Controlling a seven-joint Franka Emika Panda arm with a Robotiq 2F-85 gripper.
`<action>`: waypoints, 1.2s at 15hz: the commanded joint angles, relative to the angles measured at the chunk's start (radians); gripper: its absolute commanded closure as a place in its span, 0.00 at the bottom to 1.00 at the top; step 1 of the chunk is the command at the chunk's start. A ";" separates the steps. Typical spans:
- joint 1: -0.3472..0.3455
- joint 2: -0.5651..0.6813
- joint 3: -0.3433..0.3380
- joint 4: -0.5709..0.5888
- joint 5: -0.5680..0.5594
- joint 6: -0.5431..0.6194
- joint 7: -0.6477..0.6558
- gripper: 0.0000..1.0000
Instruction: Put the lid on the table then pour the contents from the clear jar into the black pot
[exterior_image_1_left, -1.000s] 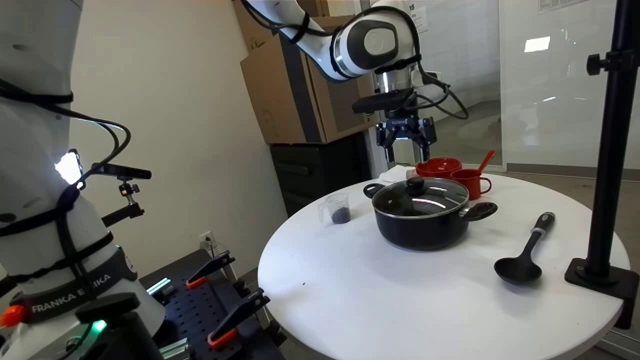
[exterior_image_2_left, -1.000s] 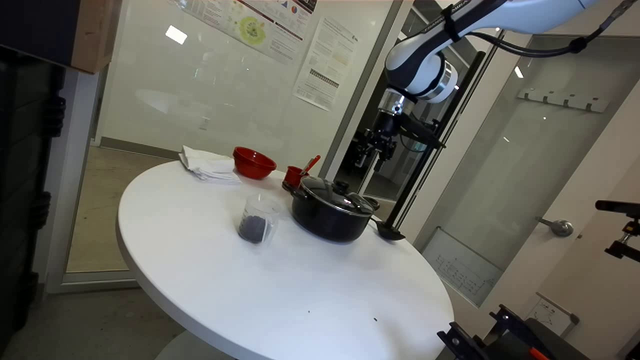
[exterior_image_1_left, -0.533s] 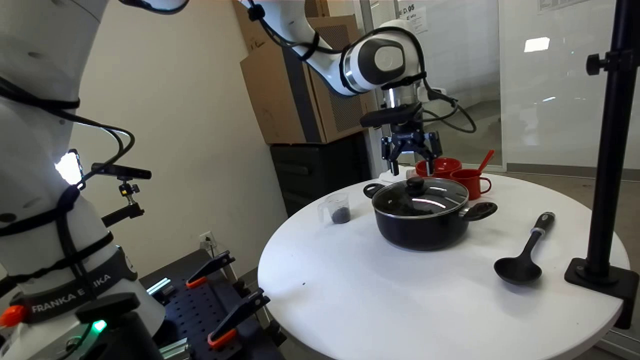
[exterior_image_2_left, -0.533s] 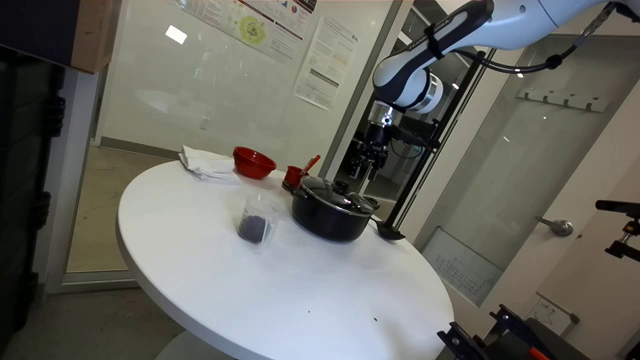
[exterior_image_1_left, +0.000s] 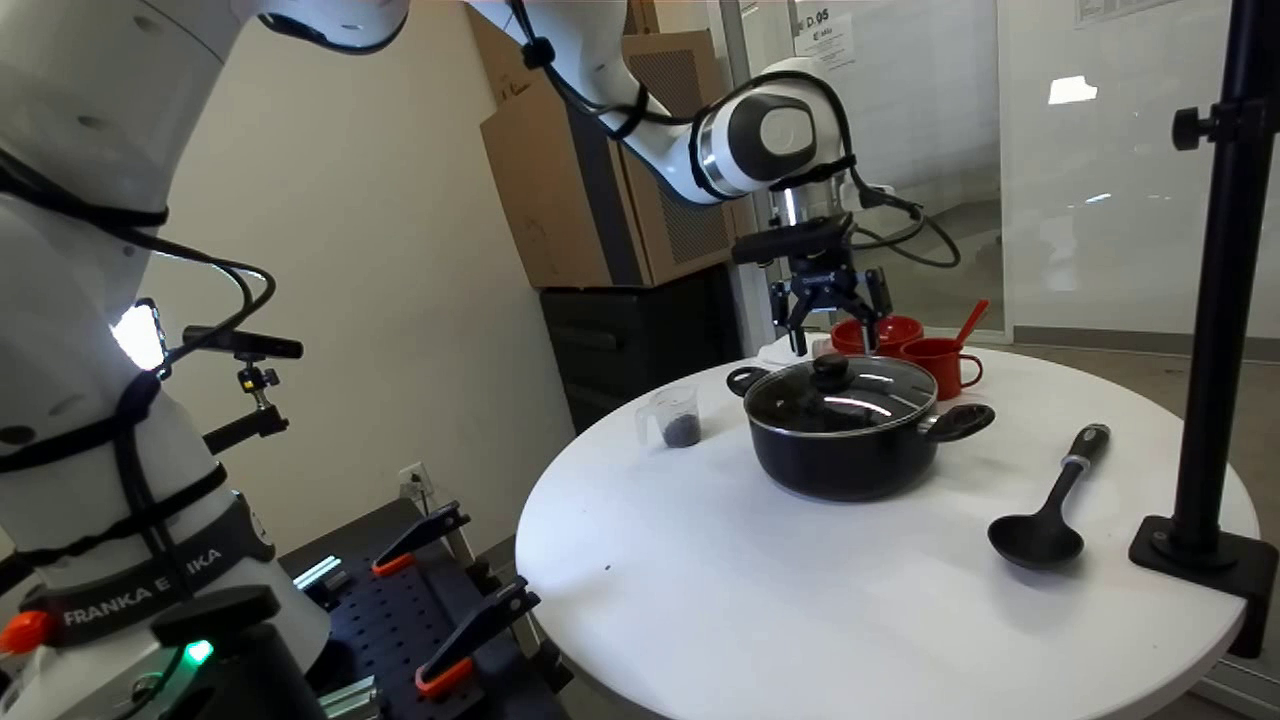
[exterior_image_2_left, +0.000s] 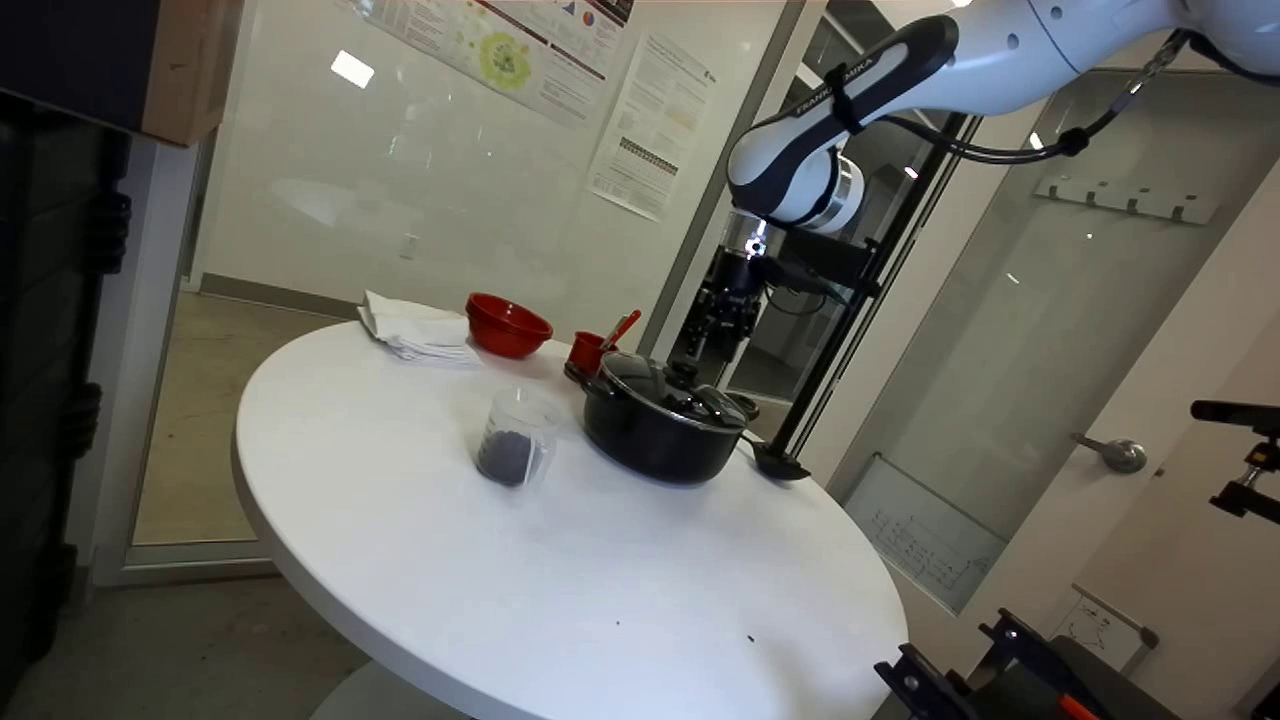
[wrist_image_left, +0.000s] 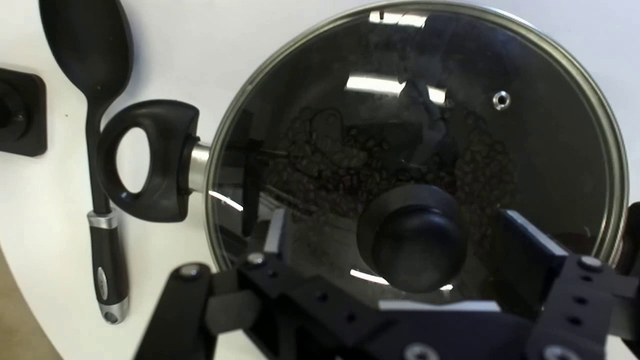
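Note:
The round glass lid (exterior_image_1_left: 885, 388) with its dark knob (wrist_image_left: 420, 245) sits on the black pot (exterior_image_1_left: 840, 465) in both exterior views. My gripper (exterior_image_1_left: 834, 345) is open and empty, pointing down just above the lid. In the wrist view, the knob shows between the spread fingers (wrist_image_left: 404, 232), apart from both. Dark bean-like pieces show dimly through the glass. The clear jar (exterior_image_2_left: 515, 440) stands upright on the white table (exterior_image_2_left: 600, 570), partly filled with dark contents. In an exterior view the jar (exterior_image_1_left: 675, 412) is beside the pot; it is out of the wrist view.
A black ladle (exterior_image_1_left: 1040, 535) lies beside the pot near a black pole (exterior_image_1_left: 1205, 300) clamped at the table edge. A red mug (exterior_image_1_left: 935, 365) with a red utensil and red bowls (exterior_image_2_left: 510, 328) stand behind the pot. Folded white cloth (exterior_image_2_left: 420, 330) lies by the bowls.
My gripper has come down toward the lid, moving slightly right in one exterior view and left in another. It stays open. The lid, pot and jar have not moved.

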 joint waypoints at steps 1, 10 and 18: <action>0.014 0.045 0.009 0.070 -0.025 -0.001 0.026 0.00; 0.027 0.127 0.008 0.149 -0.027 -0.020 0.026 0.05; 0.034 0.112 0.001 0.153 -0.028 -0.069 0.048 0.68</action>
